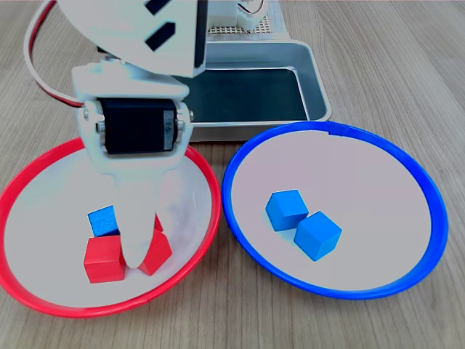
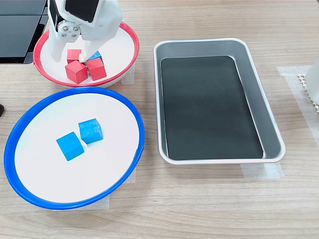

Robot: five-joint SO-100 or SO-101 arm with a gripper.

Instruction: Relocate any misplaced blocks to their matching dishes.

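The red-rimmed dish [image 1: 43, 182] [image 2: 127, 42] holds three red blocks and one blue block [image 1: 103, 218] [image 2: 95, 55]. My gripper [image 1: 135, 254] [image 2: 82, 59] reaches down into this dish. Its white fingertip sits between two red blocks [image 1: 100, 260] [image 1: 156, 251], just in front of the blue block. The third red block [image 2: 74, 55] is mostly hidden behind the finger in the first exterior view. I see only one finger clearly, so the jaws' state does not show. The blue-rimmed dish [image 1: 407, 167] [image 2: 30, 119] holds two blue blocks [image 1: 287, 209] [image 1: 318, 235].
A rectangular grey metal tray [image 1: 314, 73] [image 2: 249, 69] with a dark floor stands beside the dishes, with nothing in it. A black object [image 2: 20, 25] lies at the second exterior view's top left. Bare wooden table surrounds the dishes.
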